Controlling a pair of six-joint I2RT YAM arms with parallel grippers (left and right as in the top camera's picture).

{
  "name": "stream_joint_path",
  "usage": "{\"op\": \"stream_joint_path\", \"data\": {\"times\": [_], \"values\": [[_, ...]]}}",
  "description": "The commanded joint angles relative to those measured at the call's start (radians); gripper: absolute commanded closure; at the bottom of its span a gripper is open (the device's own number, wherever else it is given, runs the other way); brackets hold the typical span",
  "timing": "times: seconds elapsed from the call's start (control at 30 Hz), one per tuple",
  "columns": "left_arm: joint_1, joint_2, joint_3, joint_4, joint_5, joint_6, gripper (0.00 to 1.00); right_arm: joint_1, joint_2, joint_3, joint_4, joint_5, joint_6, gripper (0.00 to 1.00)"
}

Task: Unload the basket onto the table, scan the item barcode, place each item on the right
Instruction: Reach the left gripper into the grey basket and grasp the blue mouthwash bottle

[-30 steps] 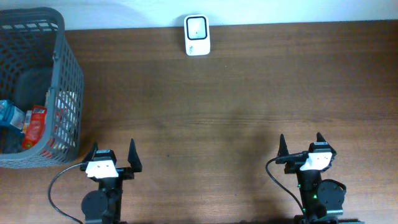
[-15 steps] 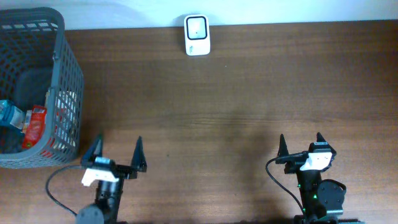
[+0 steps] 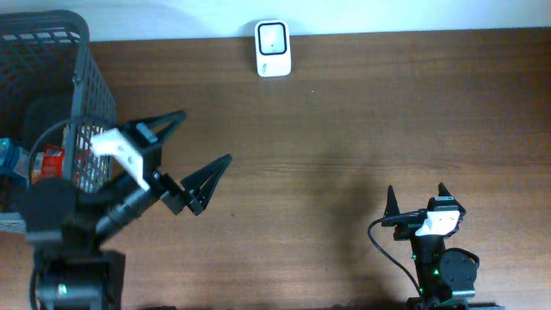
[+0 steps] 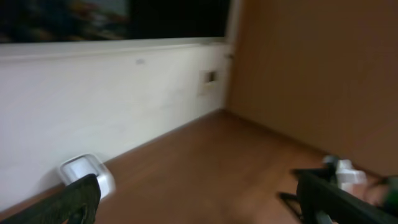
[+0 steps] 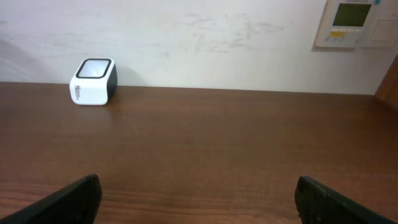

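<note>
1. The left gripper (image 3: pixel 205 136) hangs above the table (image 3: pixel 362 112), just beside the basket (image 3: pixel 95 95). Its fingers are spread wide and hold nothing.
2. The right gripper (image 3: pixel 416 189) sits low near the table's front edge, toward the right corner, fingers also wide apart and empty.
3. The goods lie in the basket at the table's left edge: a red packet (image 3: pixel 50 158) and a blue thing (image 3: pixel 5 155), perhaps another packet, mostly hidden.
4. The white scanner (image 3: pixel 273 48) stands at the table's back edge, well apart from both grippers.
</note>
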Motion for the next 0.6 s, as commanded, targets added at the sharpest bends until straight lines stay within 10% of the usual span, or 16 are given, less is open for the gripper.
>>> {"op": "stream_joint_path", "data": {"times": [0.0,0.1,0.23,0.4,0.57], "values": [[0.023,0.216,0.259,-0.085,0.124,-0.100,0.01,-0.006,-0.007,-0.008,-0.004,0.012,0.008,0.02],[0.067,0.425,0.565,-0.380,0.030,-0.050,0.01,-0.006,-0.007,-0.008,-0.004,0.012,0.008,0.02],[0.073,0.700,1.078,-0.788,-0.687,0.027,0.01,-0.006,-0.007,-0.008,-0.004,0.012,0.008,0.02],[0.086,0.785,1.279,-0.864,-1.295,0.027,0.01,-0.006,-0.007,-0.008,-0.004,0.012,0.008,0.02],[0.320,0.833,1.278,-0.809,-1.444,0.027,0.01,-0.006,-0.007,-0.008,-0.004,0.012,0.008,0.02]]}}
